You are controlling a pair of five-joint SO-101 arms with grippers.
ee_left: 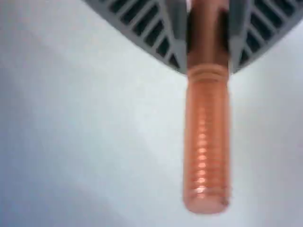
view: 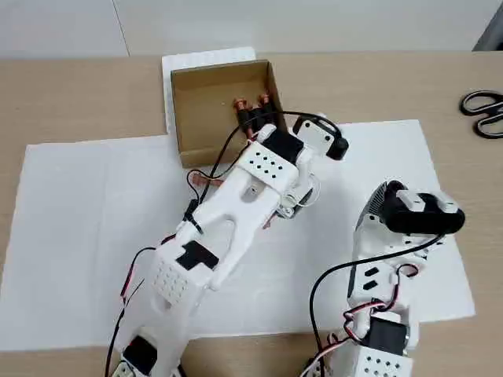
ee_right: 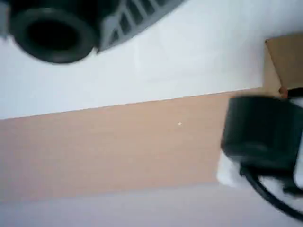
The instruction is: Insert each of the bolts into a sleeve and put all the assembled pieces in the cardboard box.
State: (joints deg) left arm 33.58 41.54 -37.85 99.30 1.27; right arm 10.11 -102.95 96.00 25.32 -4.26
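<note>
The cardboard box (view: 206,86), at the far edge of the white paper (view: 78,236), already holds assembled pieces (view: 253,111) in the corner nearest the arms. The left gripper (ee_left: 208,33) is clamped on a copper bolt (ee_left: 206,142) over the paper, and the right gripper (ee_right: 57,16) grips a black sleeve (ee_right: 49,35). Insertion seems to be the step in hand, and the next move calls for lining the bolt's tip up with the sleeve's bore.

Frame edge crops bolt (ee_left: 207,142) head; sleeve (ee_right: 52,33) blurred, partly cropped.
</note>
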